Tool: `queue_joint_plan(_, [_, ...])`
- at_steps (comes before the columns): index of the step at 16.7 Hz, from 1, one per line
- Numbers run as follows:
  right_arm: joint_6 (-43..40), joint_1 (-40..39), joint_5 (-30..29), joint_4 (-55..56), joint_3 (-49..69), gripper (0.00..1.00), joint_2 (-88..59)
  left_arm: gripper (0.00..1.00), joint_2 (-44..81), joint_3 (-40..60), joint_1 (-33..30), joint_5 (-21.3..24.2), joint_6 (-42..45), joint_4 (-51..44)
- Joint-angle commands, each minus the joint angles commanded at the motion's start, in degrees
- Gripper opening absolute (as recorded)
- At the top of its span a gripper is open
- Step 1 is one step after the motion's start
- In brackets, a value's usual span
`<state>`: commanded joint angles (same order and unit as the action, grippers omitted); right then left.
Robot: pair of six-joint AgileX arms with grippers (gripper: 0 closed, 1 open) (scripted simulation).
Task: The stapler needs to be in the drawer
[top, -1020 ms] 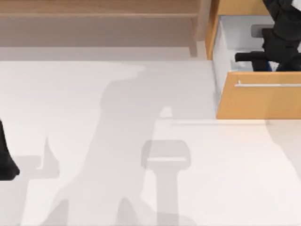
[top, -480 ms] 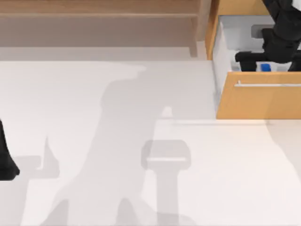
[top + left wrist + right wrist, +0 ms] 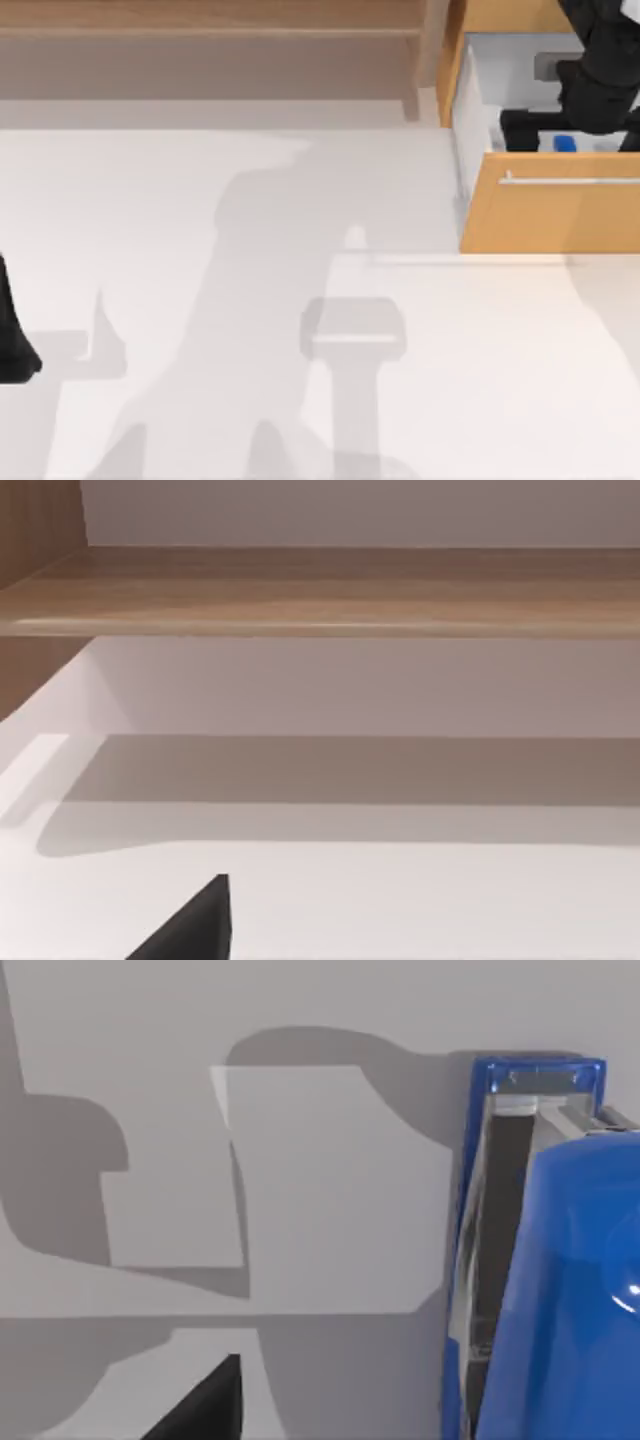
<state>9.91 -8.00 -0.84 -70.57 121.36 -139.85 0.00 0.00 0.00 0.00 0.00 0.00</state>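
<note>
The blue stapler (image 3: pixel 565 143) lies on the white floor of the open orange-brown drawer (image 3: pixel 550 215) at the table's far right. My right gripper (image 3: pixel 575 133) hangs open over the drawer, its fingers standing apart on either side of the stapler without touching it. In the right wrist view the stapler (image 3: pixel 530 1260) is close up on the white floor, with one black fingertip (image 3: pixel 205 1410) well clear of it. My left arm (image 3: pixel 12 340) is parked at the table's left edge, and one of its fingertips (image 3: pixel 195 930) is seen over the bare table.
A long pale-brown shelf unit (image 3: pixel 200 40) runs along the back, ending just left of the drawer. The drawer's front panel with its silver bar handle (image 3: pixel 570 181) juts out over the white table (image 3: pixel 300 300).
The right gripper's fingers have spread and drawn off the stapler, which was hidden under them a second ago. The left arm has not moved.
</note>
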Motion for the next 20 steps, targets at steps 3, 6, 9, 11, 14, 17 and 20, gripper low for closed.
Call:
queue_joint_plan(3, [-1.47,0.08,0.24,1.45,-1.53,1.00,2.34,1.00,0.00,0.00,0.00,0.00,0.00,0.00])
queue_joint_plan(6, [-5.21,0.24,0.74,6.23,-5.23,1.00,7.94,1.00,0.00,0.00,0.00,0.00,0.00,0.00])
queue_joint_plan(9, [-10.68,-0.18,1.30,14.58,-10.64,1.00,15.05,1.00,0.00,0.00,0.00,0.00,0.00,0.00])
queue_joint_plan(11, [-15.10,-1.32,1.70,21.78,-15.41,1.00,19.80,1.00,0.00,0.00,0.00,0.00,0.00,0.00])
queue_joint_plan(14, [-22.73,-4.36,2.20,34.31,-24.51,1.00,26.26,1.00,0.00,0.00,0.00,0.00,0.00,0.00])
queue_joint_plan(17, [-31.51,-8.49,2.31,48.44,-35.63,1.00,31.62,1.00,0.00,0.00,0.00,0.00,0.00,0.00])
queue_joint_plan(20, [-41.39,-13.22,1.81,63.68,-48.15,1.00,35.56,1.00,0.00,0.00,0.00,0.00,0.00,0.00])
